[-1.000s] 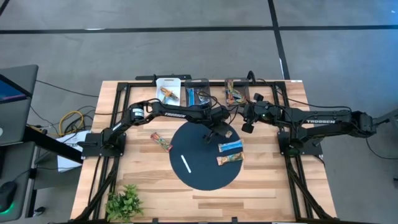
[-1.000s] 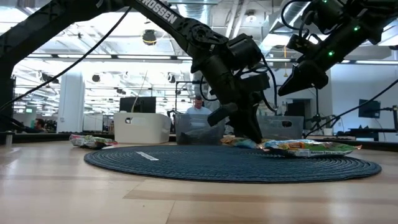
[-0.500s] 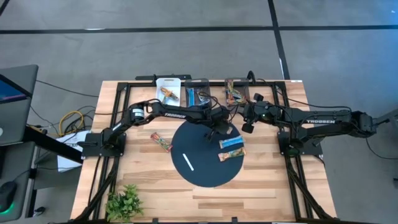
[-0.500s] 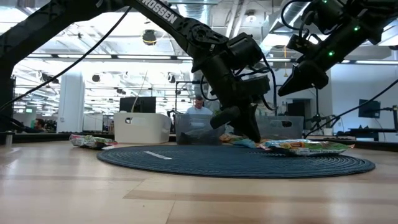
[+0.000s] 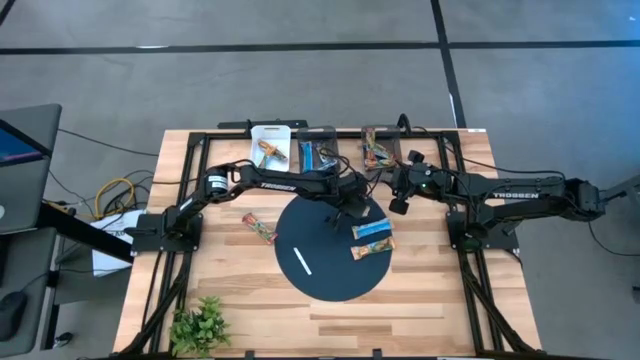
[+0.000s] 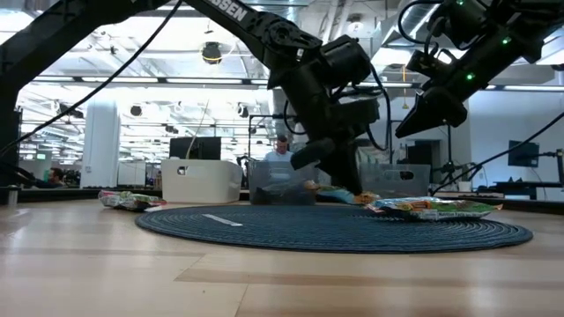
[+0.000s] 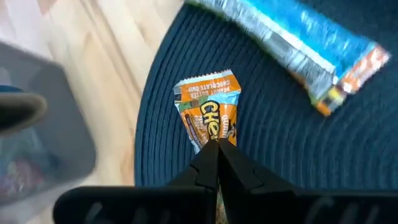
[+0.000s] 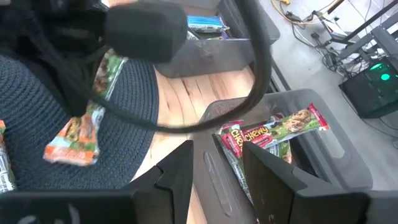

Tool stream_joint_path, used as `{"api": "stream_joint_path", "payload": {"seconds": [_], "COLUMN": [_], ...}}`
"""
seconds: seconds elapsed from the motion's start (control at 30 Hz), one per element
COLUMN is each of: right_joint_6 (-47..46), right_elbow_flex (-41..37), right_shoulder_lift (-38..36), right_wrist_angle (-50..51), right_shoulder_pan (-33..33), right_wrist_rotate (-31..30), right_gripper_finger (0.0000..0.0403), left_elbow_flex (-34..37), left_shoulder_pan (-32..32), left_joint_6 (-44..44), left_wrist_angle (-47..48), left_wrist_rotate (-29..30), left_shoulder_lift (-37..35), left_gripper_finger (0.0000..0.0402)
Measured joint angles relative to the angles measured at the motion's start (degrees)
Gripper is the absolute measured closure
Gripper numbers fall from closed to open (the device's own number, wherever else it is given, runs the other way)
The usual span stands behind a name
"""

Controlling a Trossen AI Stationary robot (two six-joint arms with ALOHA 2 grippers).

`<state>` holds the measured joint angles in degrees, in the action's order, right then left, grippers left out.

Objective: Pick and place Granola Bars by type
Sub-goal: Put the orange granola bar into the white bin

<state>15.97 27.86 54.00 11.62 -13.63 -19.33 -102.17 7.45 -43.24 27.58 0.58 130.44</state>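
Note:
My left gripper (image 5: 352, 205) is at the far right rim of the round dark blue mat (image 5: 320, 285), shut on an orange granola bar (image 7: 208, 109). On the mat near it lie a blue bar (image 5: 372, 232) and an orange-brown bar (image 5: 368, 250). One more bar (image 5: 260, 230) lies flat on the wood left of the mat. My right gripper (image 8: 224, 180) is open and hovers over a clear bin holding red bars (image 8: 267, 134), touching nothing. My left gripper pinches the orange bar by its near end (image 7: 210, 138) between the two shut fingers (image 7: 233, 171), which come from above and lie along the bar. The bar points away below the fingertips. Whether its free end (image 7: 206, 86) still touches the mat, I cannot tell.
Three bins stand in a row at the table's far edge: a white one (image 5: 270, 148) with orange bars, a clear one (image 5: 318, 150) with blue bars, and another clear one (image 5: 378, 148). A white stick (image 5: 300, 262) lies on the mat. A small plant (image 5: 200, 322) is at the near left corner.
My left gripper, shut on the orange bar, has risen a little above the mat's far rim and taken the bar up with it. Before that the mat slid slightly toward the table's right. The right arm has kept still.

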Motion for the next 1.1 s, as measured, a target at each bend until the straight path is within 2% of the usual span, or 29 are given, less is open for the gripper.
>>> {"api": "stream_joint_path", "payload": {"seconds": [0.3, 0.57, 0.67, 0.73, 0.93, 1.0, 1.1], "right_joint_6": [0.02, -0.04, -0.03, -0.03, -0.04, -0.05, -0.01], "right_elbow_flex": [-0.02, -0.02, -0.02, -0.02, -0.02, -0.02, -0.02], "right_shoulder_lift": [0.00, 0.00, 0.00, 0.00, 0.00, 0.00, 0.00], "right_wrist_angle": [0.47, 0.57, 0.38, 0.36, -0.13, -0.30, -0.68], "right_shoulder_pan": [-0.02, -0.02, -0.01, -0.02, -0.02, -0.02, -0.02], "right_wrist_rotate": [-0.02, -0.02, -0.02, -0.02, 0.27, 1.19, 2.53], "right_gripper_finger": [0.0272, 0.0272, 0.0272, 0.0272, 0.0272, 0.0272, 0.0272], "left_elbow_flex": [0.00, -0.07, -0.04, -0.09, 1.61, 5.53, 10.39], "left_shoulder_pan": [-2.23, -5.28, -5.70, -5.78, -3.67, -2.84, -1.89], "left_joint_6": [0.33, 2.97, 4.88, 6.45, 5.52, 2.69, -0.36], "left_wrist_angle": [7.19, 16.91, 20.00, 21.74, 24.62, 19.45, 12.35], "left_wrist_rotate": [4.19, 13.22, 14.32, 12.86, -2.22, -4.31, -4.45], "left_shoulder_lift": [-4.18, -10.05, -12.45, -13.69, -14.28, -14.26, -13.97], "left_gripper_finger": [0.0401, 0.0401, 0.0401, 0.0401, 0.0400, 0.0390, 0.0357]}}
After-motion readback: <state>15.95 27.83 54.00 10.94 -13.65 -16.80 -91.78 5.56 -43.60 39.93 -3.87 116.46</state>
